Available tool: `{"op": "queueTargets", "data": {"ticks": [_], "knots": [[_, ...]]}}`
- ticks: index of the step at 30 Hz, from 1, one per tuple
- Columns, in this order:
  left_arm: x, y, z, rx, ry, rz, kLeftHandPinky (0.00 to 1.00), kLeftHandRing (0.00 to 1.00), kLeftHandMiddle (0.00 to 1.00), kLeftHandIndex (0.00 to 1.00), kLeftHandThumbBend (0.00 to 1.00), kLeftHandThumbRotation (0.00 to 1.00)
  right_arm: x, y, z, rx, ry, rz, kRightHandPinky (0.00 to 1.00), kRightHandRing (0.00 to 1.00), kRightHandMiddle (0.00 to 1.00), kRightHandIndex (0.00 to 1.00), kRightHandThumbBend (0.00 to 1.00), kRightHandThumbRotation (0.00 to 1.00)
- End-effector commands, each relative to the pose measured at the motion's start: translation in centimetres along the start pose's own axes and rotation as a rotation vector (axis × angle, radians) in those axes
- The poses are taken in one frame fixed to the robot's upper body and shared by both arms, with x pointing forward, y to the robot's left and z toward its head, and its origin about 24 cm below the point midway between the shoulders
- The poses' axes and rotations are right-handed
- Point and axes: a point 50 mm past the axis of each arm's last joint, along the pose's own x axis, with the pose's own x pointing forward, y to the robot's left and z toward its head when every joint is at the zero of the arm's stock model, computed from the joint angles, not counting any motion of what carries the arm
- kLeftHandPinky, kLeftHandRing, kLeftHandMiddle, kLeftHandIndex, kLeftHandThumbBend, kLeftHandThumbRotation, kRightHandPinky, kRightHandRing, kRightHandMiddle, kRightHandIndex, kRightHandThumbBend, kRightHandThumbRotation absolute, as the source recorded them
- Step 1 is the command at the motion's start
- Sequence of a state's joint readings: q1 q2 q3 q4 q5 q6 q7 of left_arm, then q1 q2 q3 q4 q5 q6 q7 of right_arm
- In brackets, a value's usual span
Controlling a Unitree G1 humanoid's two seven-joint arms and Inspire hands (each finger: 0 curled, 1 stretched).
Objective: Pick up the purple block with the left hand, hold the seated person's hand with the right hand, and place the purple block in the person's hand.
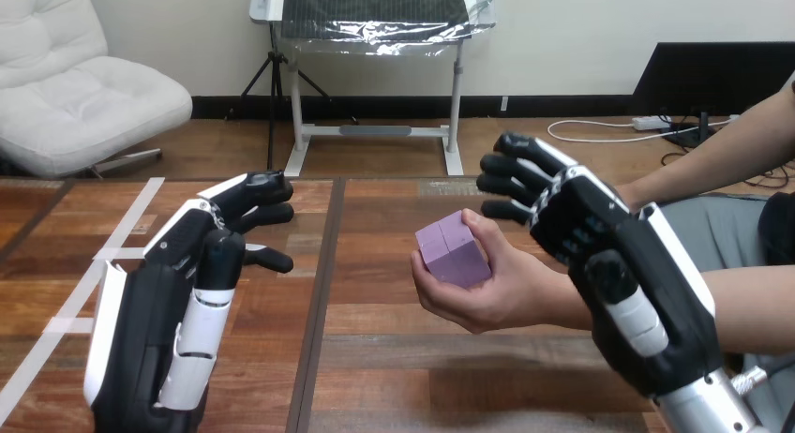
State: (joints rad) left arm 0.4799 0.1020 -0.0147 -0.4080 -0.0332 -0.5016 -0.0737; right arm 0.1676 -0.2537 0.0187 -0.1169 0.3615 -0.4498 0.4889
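Purple block in the person's hand, left hand relaxed, empty, right hand just behind it, grip unclear.

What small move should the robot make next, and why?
Probably draw the black-and-white right hand back from the person's hand. The purple cube-shaped block already lies in that hand, whose fingers close around it, and the left hand is open and apart from it, over the wooden table.
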Motion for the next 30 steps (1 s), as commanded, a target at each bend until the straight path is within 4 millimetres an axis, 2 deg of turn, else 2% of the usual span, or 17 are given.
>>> {"op": "queueTargets", "data": {"ticks": [1, 30], "knots": [[1.6, -0.1, 1.5, -0.012, -0.11, -0.007, 0.49, 0.71, 0.74, 0.71, 0.53, 0.91, 0.3, -0.3, 1.1, -0.002, -0.057, -0.006, 0.82, 0.86, 0.87, 0.87, 0.96, 0.78], [2.1, -0.1, 1.3, -0.003, -0.111, -0.03, 0.4, 0.71, 0.74, 0.7, 0.57, 0.87, -0.9, 0.5, 0.5, 0.034, -0.025, -0.011, 0.8, 0.86, 0.87, 0.88, 0.95, 0.78]]}}
